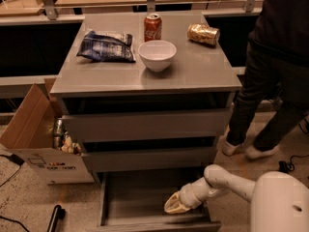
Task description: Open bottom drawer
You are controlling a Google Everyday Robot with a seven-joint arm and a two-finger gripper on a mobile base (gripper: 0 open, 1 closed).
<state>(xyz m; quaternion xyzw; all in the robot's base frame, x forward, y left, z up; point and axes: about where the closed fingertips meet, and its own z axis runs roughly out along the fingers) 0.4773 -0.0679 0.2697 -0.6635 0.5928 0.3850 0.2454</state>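
The bottom drawer (145,197) of the grey cabinet is pulled out toward me, its grey box interior showing and its front panel (159,224) at the lower edge of the view. My gripper (175,205) is at the end of the white arm (227,180), reaching from the right into the drawer's right front part, just behind the front panel. The two drawers above, the middle one (149,158) and the top one (145,124), are pushed in.
On the cabinet top stand a white bowl (157,55), a red soda can (152,27), a lying gold can (203,34) and a dark chip bag (106,46). An open cardboard box (36,134) sits at the left. A person (275,66) stands at the right.
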